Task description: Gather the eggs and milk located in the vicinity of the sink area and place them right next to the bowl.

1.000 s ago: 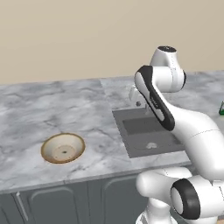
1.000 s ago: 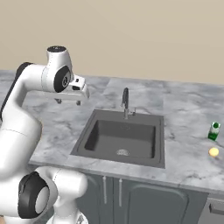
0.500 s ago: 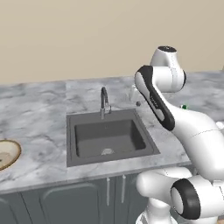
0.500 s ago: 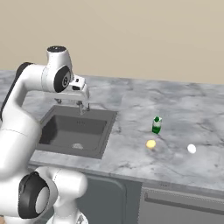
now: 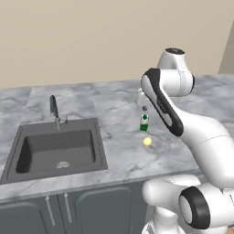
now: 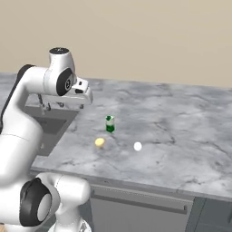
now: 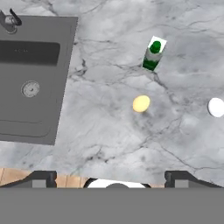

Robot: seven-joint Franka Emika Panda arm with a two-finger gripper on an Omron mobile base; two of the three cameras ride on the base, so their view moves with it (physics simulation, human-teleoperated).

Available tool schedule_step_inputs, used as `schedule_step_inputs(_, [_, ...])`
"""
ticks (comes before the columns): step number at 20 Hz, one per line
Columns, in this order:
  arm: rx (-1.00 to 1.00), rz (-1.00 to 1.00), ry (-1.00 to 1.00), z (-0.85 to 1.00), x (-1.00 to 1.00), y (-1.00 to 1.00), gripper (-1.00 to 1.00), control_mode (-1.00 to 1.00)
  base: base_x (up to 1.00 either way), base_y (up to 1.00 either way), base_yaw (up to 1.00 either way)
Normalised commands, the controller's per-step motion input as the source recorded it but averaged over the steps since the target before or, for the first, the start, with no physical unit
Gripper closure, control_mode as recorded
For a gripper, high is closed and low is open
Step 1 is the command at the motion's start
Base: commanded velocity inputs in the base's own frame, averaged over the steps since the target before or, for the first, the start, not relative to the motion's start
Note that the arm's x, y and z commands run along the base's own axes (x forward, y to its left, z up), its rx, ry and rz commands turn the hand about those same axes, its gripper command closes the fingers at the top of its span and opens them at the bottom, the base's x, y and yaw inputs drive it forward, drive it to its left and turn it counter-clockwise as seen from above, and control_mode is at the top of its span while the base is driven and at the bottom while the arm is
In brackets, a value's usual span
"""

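While the two small dark fingers [image 7: 112, 176] stand wide apart at the near edge of the hand view and grip nothing, every object of the task lies ahead of them and lower, on the grey marbled stone counter [image 7: 131, 144], so the coming move must be, in my judgement, a drive of the base further right and closer to the counter. Nearest to the fingers lies a small yellowish rounded object [image 7: 141, 104], smooth and egg-like in shape; I cannot tell if it counts as one of the eggs. To its side, near the edge of the hand view, rests the tiny white round egg [image 7: 216, 107], smooth and without a clear long axis from here, so the direction of closing should matter little. A little farther stands the small milk carton with white upper part, green lower part and green cap [image 7: 152, 55], upright, its long axis vertical; a grasp from the side across its flat walls looks most suitable. These three are near each other but well apart from touching. On the other side sits the dark grey rectangular recessed sink [image 7: 30, 83], matt, with a round drain and a thin curved dark faucet [image 5: 55, 111] behind it. In the right base view the carton [image 6: 109, 124] stands beyond the yellowish object [image 6: 99, 142] and the egg [image 6: 137, 146].
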Motion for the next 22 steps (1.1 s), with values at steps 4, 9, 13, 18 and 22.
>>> schedule_step_inputs(4, [0.0,0.0,0.0,0.0,0.0,0.0,-1.0,1.0,0.21,-0.72,-0.02])
schedule_step_inputs(9, [0.0,0.0,0.0,0.0,0.0,0.0,-1.0,1.0,0.42,-0.44,-0.01])
schedule_step_inputs(13, [0.0,0.0,0.0,0.0,0.0,0.0,-1.0,1.0,0.58,0.0,-0.01])
schedule_step_inputs(18, [0.0,0.0,0.0,0.0,0.0,0.0,-1.0,1.0,0.36,0.1,-0.07])
schedule_step_inputs(22, [0.0,-0.02,0.0,0.0,0.06,0.11,-1.0,-1.0,0.11,0.06,-0.03])
